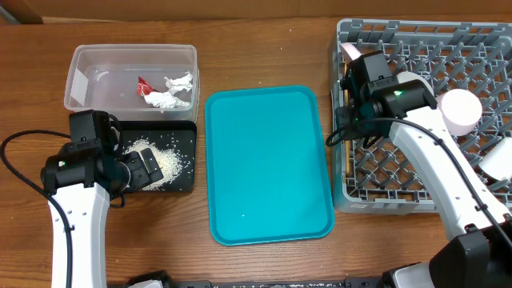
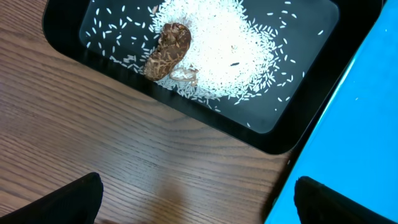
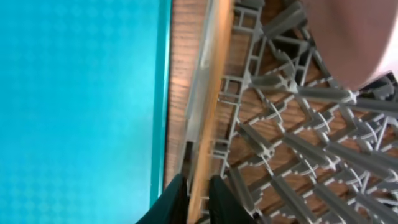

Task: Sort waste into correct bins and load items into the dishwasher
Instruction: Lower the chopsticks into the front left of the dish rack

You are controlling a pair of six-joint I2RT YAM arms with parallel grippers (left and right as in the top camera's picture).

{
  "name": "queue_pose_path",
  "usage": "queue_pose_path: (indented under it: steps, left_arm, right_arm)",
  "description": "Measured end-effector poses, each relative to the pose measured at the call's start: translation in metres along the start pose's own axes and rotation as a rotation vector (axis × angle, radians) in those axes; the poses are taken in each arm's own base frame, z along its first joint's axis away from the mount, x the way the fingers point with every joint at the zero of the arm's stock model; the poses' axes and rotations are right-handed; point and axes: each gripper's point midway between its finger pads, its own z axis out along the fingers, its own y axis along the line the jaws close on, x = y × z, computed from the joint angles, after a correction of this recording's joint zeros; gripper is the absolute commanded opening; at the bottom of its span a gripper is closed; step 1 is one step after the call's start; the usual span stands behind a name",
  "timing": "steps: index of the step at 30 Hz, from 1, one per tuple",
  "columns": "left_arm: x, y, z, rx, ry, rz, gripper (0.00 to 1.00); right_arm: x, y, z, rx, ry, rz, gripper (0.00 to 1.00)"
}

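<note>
My left gripper (image 1: 149,168) (image 2: 199,194) is open and empty, hovering at the black tray (image 1: 186,136) (image 2: 273,140). The tray holds loose rice grains (image 1: 164,158) (image 2: 224,43) and a brown food scrap (image 2: 168,50). The clear tub (image 1: 78,76) holds the red wrapper (image 1: 144,86) and white tissue (image 1: 172,94). My right gripper (image 1: 352,126) (image 3: 198,190) is shut on the wooden chopsticks (image 3: 208,93) over the left wall of the grey dish rack (image 1: 346,196) (image 3: 280,143). White dishes sit in the rack: a cup (image 1: 460,112) and a bowl (image 1: 498,164).
The teal serving tray (image 1: 268,164) (image 2: 354,124) (image 3: 74,93) lies between the black tray and the rack. A cable (image 1: 12,168) loops on the table left of my left arm.
</note>
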Motion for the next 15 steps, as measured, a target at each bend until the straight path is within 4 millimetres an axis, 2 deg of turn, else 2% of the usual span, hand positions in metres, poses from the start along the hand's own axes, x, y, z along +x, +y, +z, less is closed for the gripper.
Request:
queue_pose_path:
  steps: [7,15]
  left_arm:
    - [0.000,0.000,0.000,0.000,0.000,0.000,1.00]
    - [0.000,0.000,0.000,0.000,0.000,0.000,1.00]
  right_arm:
    - [0.013,-0.005,0.011,0.007,0.042,0.008,0.15]
    - [0.011,-0.003,0.008,-0.009,0.040,0.071,0.21]
